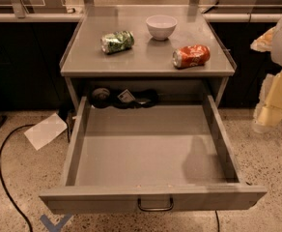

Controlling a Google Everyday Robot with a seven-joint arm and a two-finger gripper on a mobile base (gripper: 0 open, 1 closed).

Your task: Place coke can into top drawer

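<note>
Coke can (pixel 191 56) lies on its side on the table top (pixel 131 64), right of centre in the upper frame, below-right of the white bowl (pixel 161 26). You've got the top drawer (pixel 107 197) pulled out across the lower frame. The gripper (pixel 269 112) hangs at the right edge, apart from the can and probably pointing down. It's spread open.

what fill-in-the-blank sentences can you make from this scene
1. The coke can lies on its ___ on the table.
2. The drawer below is pulled ___.
3. The bowl beside the green can is ___ in colour.
4. The gripper hangs at the view's ___ edge, beside the drawer.
Missing words: side; open; white; right.
</note>
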